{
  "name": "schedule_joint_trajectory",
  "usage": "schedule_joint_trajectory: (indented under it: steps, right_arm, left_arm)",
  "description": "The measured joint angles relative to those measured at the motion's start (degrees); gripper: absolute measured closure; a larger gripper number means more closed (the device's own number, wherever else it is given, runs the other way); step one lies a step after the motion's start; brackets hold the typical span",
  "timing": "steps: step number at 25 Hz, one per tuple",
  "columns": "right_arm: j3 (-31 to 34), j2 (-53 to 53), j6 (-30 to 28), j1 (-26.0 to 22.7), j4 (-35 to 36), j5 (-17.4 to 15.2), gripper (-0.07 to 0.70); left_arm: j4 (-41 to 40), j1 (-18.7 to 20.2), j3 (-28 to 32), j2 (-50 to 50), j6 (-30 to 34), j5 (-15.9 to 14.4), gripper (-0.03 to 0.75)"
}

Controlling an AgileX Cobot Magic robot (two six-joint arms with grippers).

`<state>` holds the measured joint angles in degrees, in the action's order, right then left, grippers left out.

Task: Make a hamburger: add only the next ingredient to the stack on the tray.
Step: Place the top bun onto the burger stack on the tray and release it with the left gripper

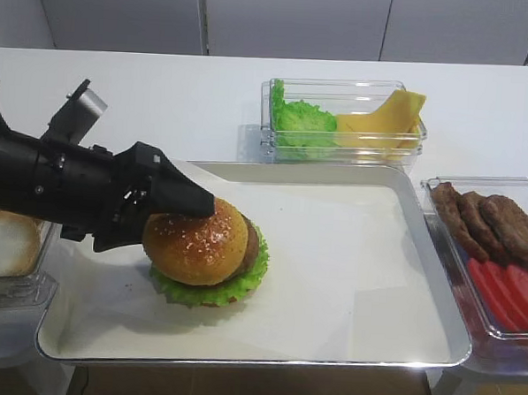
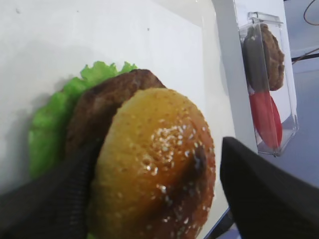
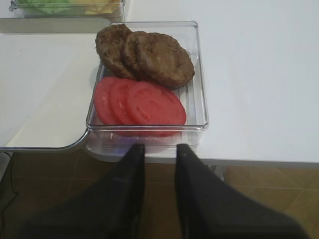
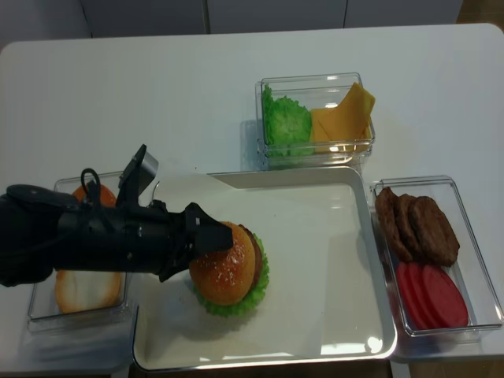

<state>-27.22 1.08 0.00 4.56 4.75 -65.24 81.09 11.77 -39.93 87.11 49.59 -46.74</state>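
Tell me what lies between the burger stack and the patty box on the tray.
Nothing: only bare white paper of the tray lies between the stack and the patty box, clearest in the high views.

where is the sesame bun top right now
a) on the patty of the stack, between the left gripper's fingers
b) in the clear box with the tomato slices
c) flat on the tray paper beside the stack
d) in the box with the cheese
a: the sesame bun top sits on the patty of the stack, with the left gripper straddling it.
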Motion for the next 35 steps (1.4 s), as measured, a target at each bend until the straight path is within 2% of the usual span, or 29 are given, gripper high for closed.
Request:
schedule_joint_trajectory:
  steps: [5, 10, 18, 27, 31, 35]
  right_arm:
    - [0.0, 0.0, 0.0, 0.0, 0.0, 0.0, 0.451]
    - [0.0, 0.0, 0.0, 0.0, 0.0, 0.0, 0.451]
    - [0.0, 0.0, 0.0, 0.0, 0.0, 0.0, 0.451]
    - [0.0, 0.0, 0.0, 0.0, 0.0, 0.0, 0.451]
    - [0.0, 0.0, 0.0, 0.0, 0.0, 0.0, 0.451]
    - [0.0, 0.0, 0.0, 0.0, 0.0, 0.0, 0.451]
  left_arm:
    - [0.0, 0.0, 0.0, 0.0, 0.0, 1.6, 0.182]
    - [0.0, 0.0, -0.1, 0.0, 0.3, 1.7, 0.183]
    - [-0.1, 0.0, -0.1, 0.0, 0.3, -0.9, 0.180]
    - [0.1, 0.0, -0.1, 0.0, 2.1, -3.2, 0.104]
    - [0.0, 0.0, -0.1, -1.0, 3.6, -3.2, 0.062]
    - [-3.2, 0.0, -0.6, -2.3, 2.3, -1.5, 0.055]
